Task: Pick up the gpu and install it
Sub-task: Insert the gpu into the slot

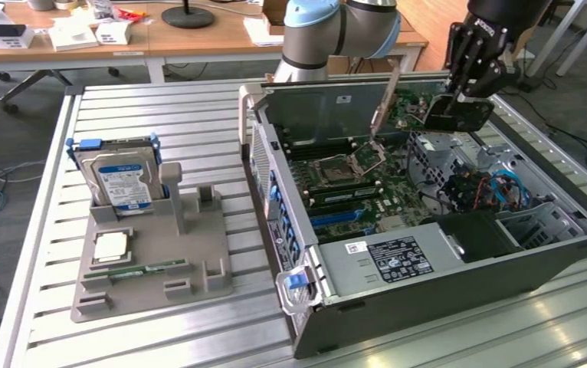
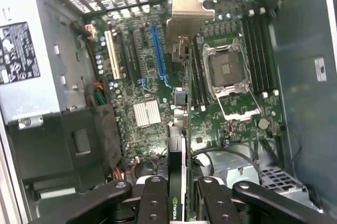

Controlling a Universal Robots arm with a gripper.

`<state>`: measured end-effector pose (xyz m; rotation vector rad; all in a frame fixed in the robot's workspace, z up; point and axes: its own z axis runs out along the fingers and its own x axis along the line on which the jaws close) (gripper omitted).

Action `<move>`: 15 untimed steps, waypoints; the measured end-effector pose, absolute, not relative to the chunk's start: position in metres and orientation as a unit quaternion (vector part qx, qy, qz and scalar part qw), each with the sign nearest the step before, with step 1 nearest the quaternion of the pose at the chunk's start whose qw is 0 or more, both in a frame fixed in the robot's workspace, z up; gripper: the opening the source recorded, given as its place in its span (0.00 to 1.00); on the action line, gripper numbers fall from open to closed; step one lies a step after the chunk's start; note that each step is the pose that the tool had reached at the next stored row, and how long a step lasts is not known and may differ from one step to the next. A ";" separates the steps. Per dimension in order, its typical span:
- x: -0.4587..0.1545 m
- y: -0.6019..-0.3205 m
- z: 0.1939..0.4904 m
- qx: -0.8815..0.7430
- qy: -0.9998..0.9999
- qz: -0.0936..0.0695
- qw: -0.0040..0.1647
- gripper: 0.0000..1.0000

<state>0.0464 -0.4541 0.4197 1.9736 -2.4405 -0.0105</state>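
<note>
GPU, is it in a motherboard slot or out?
Out: the gripper clamps the gpu edge-on over the motherboard; the blue slot is bare.

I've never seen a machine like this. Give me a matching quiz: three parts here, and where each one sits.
1. green graphics card with pale metal bracket
2. silver hard drive with blue label
3. narrow green memory stick

a. set on its long edge in the grey plastic stand
b. clamped between the black fingers over the open computer case
c. standing upright in the stand

Pairs: 1-b, 2-c, 3-a.
</note>
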 end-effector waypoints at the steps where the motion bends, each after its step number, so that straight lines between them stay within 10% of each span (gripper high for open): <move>1: 0.046 -0.454 0.420 0.635 -0.772 -0.003 0.002 0.26; 15: 0.046 -0.454 0.420 0.670 -0.743 -0.002 0.002 0.26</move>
